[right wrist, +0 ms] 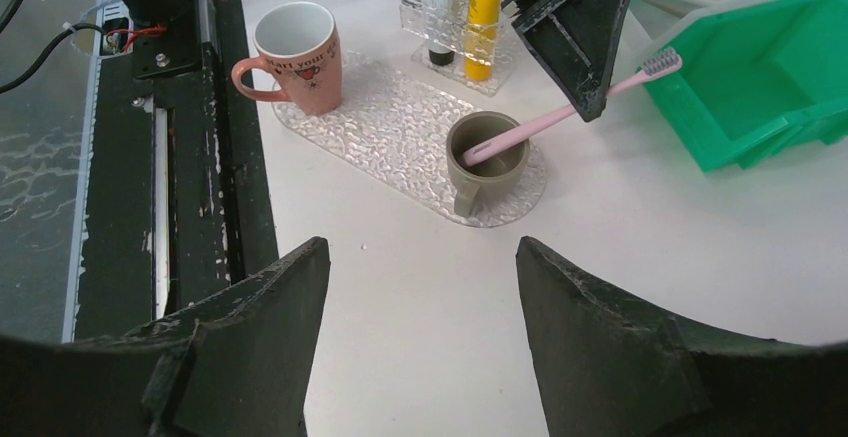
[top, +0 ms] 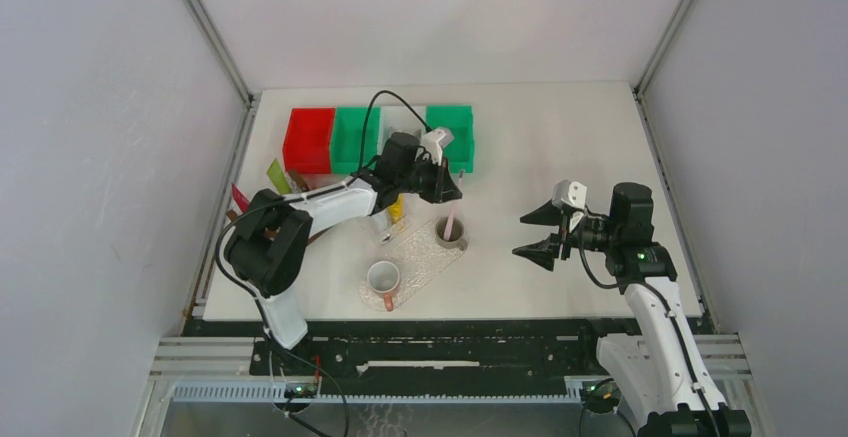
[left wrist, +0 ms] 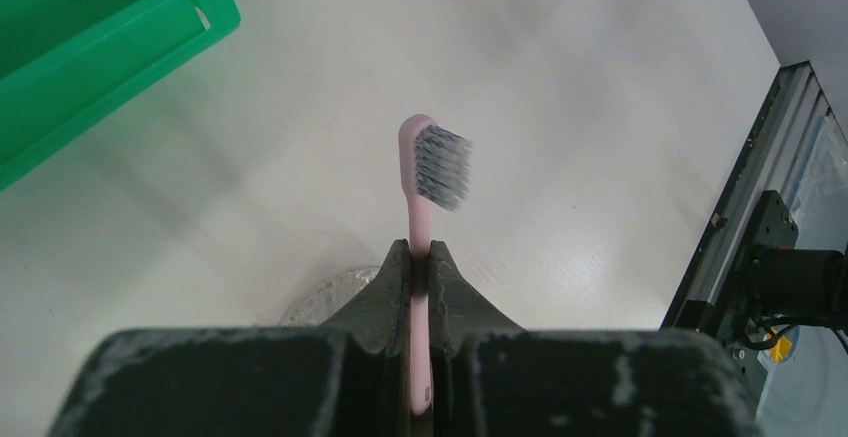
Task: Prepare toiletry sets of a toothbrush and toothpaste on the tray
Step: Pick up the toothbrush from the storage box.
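Seating the pink toothbrush (right wrist: 530, 129) in the grey mug (right wrist: 487, 162) — left gripper (left wrist: 420, 249) clamped on its handle.
Brush leans at centre of the right wrist view, tail inside the mug on the clear tray (right wrist: 390, 127); right gripper (right wrist: 420, 257) gapes wide, empty, lower frame. Next, likely: release cleanly — then fetch the yellow tube (right wrist: 483, 2) at top.

We see a robotics lab test cell: a white tabletop (top: 560, 147) boxed in by plain pale wall panels (top: 100, 157) on bare metal corner posts (top: 207, 27), with a black slotted mounting rail (top: 450, 332) along the bottom of the frame and a loose black cable (top: 385, 93) looping at upper centre.
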Robot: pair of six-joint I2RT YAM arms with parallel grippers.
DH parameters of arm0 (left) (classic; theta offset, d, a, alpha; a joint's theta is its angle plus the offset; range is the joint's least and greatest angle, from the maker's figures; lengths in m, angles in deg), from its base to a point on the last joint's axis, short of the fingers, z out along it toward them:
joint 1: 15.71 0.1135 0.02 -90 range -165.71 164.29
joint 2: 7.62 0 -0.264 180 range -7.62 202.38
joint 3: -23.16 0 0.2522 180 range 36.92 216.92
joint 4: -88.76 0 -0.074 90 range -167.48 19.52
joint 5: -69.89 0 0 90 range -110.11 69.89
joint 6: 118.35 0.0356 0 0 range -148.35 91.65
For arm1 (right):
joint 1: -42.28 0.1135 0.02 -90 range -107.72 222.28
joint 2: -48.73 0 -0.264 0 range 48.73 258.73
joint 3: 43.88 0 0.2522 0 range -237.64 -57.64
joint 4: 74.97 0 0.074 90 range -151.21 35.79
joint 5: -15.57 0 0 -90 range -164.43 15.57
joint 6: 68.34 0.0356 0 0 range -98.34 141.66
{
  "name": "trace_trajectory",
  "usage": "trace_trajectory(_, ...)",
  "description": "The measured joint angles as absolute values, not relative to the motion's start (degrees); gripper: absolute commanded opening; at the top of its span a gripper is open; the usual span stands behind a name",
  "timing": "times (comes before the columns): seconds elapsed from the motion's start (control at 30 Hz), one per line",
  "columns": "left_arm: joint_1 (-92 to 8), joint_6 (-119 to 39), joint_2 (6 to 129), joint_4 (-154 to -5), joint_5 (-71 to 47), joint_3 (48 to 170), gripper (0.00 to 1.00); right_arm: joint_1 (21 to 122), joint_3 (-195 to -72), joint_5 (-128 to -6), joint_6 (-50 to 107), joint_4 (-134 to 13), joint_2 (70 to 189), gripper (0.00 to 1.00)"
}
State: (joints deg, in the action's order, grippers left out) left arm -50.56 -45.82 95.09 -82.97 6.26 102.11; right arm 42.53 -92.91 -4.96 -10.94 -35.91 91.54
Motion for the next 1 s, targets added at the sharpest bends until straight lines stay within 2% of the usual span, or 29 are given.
trace_trajectory(1.0, -50.56, -44.8, 94.41, -86.3, 7.22, 100.4, 0.22, 42.53, -92.93, -4.96, -11.26, -35.6, 91.54, 0.77)
